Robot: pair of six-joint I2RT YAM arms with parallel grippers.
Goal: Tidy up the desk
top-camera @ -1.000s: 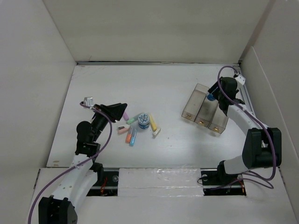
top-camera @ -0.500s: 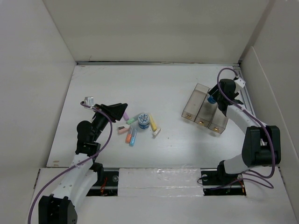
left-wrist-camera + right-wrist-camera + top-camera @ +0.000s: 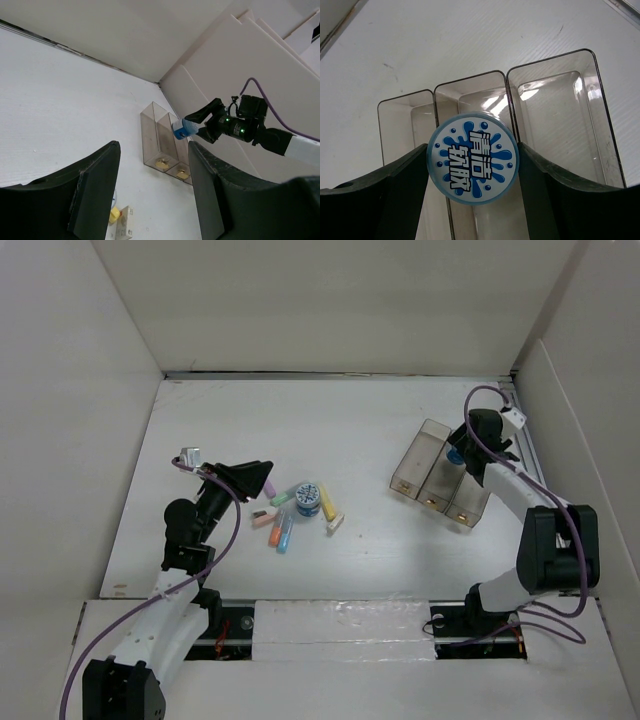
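right gripper (image 3: 455, 453) is clamping blue tub (image 3: 473, 158) over tray's (image 3: 550, 57) middle compartment (far right); left gripper (image 3: 154, 172) is hanging open.

The round tub (image 3: 473, 158) hides part of the middle compartment of the tray (image 3: 555, 115).

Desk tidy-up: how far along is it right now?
Done: nothing visibly; the tray's three compartments look empty. In hand: the right claw holds a round blue-and-white tub over the middle compartment. Left: a second tub and the small coloured pieces lie loose on the desk near the open, empty left claw.
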